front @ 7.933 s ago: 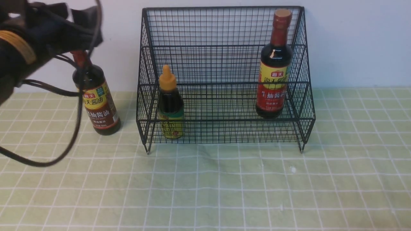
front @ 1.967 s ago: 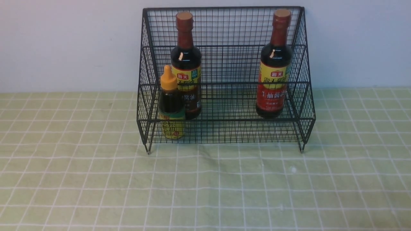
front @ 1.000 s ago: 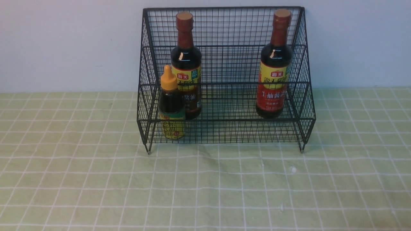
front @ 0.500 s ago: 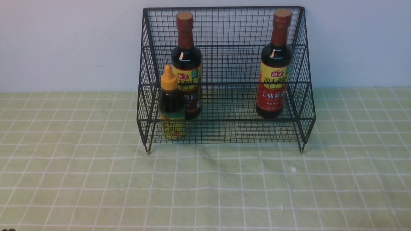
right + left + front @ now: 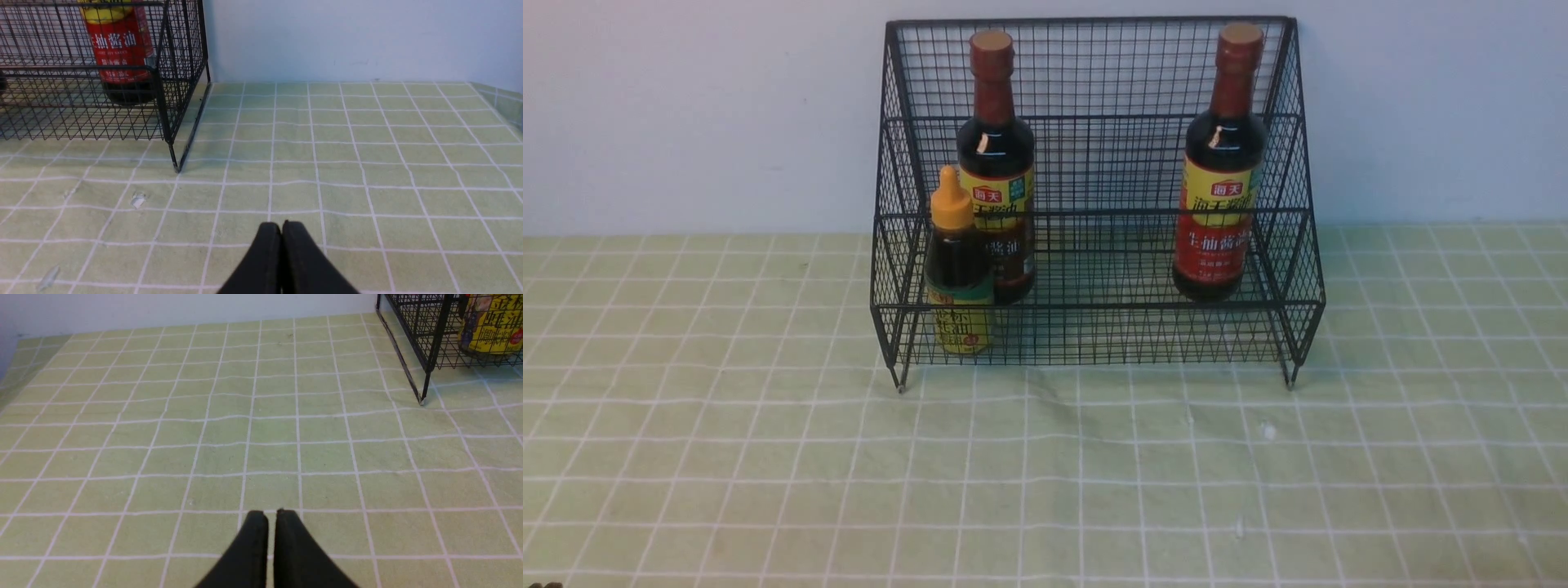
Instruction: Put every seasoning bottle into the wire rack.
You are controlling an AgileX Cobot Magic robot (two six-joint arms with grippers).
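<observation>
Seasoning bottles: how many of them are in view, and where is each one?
3, all inside the wire rack. The short orange-capped bottle stands front left, one tall brown-capped bottle just behind it, the other tall bottle at the right. None seems hidden.

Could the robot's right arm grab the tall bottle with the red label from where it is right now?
Probably yes. The red-label bottle stands on the right side of the wire rack, whose top is open, and its neck sticks up free. The right claw is shut and low over the tablecloth, so it must first open and rise.
</observation>
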